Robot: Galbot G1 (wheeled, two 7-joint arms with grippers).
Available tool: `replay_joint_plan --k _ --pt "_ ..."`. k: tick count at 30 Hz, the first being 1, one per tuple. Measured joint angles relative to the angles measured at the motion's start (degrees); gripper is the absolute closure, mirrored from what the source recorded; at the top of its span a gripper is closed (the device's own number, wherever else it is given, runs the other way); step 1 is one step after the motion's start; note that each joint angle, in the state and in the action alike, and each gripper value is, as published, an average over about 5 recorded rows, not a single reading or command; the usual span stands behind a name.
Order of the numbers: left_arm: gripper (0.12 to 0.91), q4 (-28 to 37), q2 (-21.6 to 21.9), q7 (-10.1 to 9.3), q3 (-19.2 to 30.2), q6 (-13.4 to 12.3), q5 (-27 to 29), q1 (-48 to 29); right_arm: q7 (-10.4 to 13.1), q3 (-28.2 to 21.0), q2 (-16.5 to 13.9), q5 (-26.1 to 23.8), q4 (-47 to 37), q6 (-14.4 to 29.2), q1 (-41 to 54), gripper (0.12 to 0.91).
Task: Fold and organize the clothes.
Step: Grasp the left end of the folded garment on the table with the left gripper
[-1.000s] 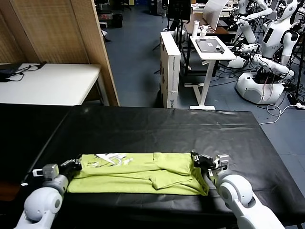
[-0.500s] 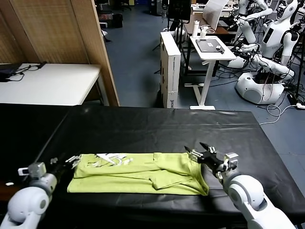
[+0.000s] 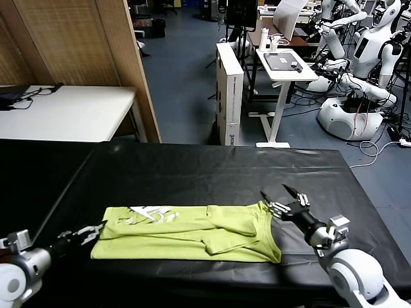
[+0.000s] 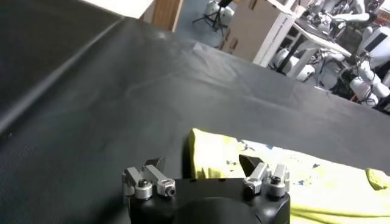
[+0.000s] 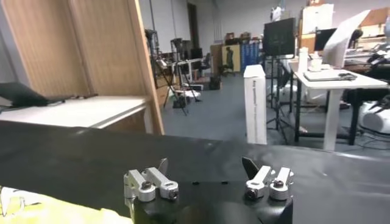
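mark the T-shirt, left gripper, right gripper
T-shirt (image 3: 186,234), head view, middle of the folded green cloth.
left gripper (image 3: 95,231), head view, midway between its open fingertips, off the shirt's left end.
right gripper (image 3: 280,194), head view, midway between its open fingertips, at the shirt's right end.

Both arms pull back from the folded T-shirt (image 3: 186,232): left gripper (image 3: 90,232) retreats toward the table's left edge, right gripper (image 3: 286,199) lifts away open-fingered, toward the right edge.
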Motion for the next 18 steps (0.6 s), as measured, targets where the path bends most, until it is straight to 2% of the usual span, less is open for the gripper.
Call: replay_joint_plan --k 6,18 --pt "0.123 0.3 -1.0 0.8 0.4 0.6 -0.7 -0.2 0.1 -0.1 0.2 -0.3 0.5 -0.2 -0.3 0.118" --pt "0.123 1.0 -4.2 2.05 3.5 0.0 2.3 -1.2 0.2 0.0 0.0 -0.4 0.9 -0.4 -1.0 0.118"
